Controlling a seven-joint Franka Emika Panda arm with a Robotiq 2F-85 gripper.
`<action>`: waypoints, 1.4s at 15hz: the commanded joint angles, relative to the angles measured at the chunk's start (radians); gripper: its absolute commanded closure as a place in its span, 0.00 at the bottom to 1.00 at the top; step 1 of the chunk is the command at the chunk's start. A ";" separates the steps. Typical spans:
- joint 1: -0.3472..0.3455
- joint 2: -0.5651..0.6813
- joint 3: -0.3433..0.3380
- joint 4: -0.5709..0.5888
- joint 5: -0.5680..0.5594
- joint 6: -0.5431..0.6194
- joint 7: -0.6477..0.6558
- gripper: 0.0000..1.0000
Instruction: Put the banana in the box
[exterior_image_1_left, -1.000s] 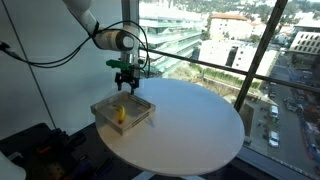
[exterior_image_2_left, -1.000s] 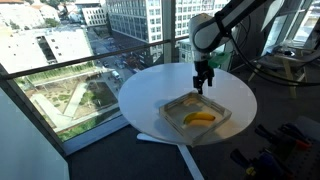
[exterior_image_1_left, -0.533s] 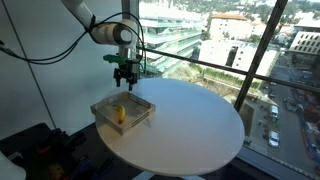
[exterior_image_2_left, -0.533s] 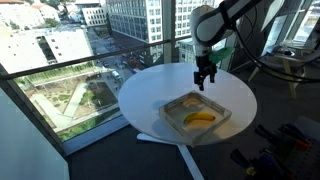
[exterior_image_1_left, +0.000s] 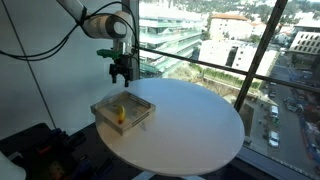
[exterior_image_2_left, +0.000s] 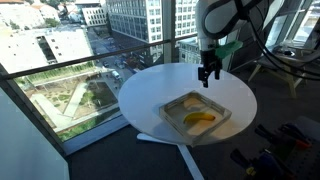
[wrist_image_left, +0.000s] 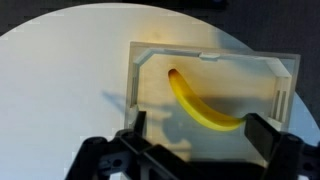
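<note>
the hand (exterior_image_1_left: 121, 76) hangs in the air above the box (exterior_image_1_left: 140, 121) and does not touch it. in the wrist view its two fingers (wrist_image_left: 135, 128) enter at 7 and 5 o'clock of the frame, spread wide, with nothing gripped between them. the banana (wrist_image_left: 200, 105) lies flat on the box floor, inside the low walls, its curve running from 11 o'clock down to 4 o'clock. in an exterior view the box sits on the round white counter (exterior_image_1_left: 190, 125), near the counter's 9 o'clock edge. the hand (exterior_image_2_left: 209, 78) is also raised above the box (exterior_image_2_left: 222, 122) there.
</note>
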 joint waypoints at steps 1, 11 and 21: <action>0.005 -0.093 0.003 -0.068 0.014 -0.019 0.028 0.00; -0.001 -0.248 0.013 -0.178 0.044 -0.041 0.072 0.00; -0.005 -0.418 0.017 -0.312 0.057 0.038 0.064 0.00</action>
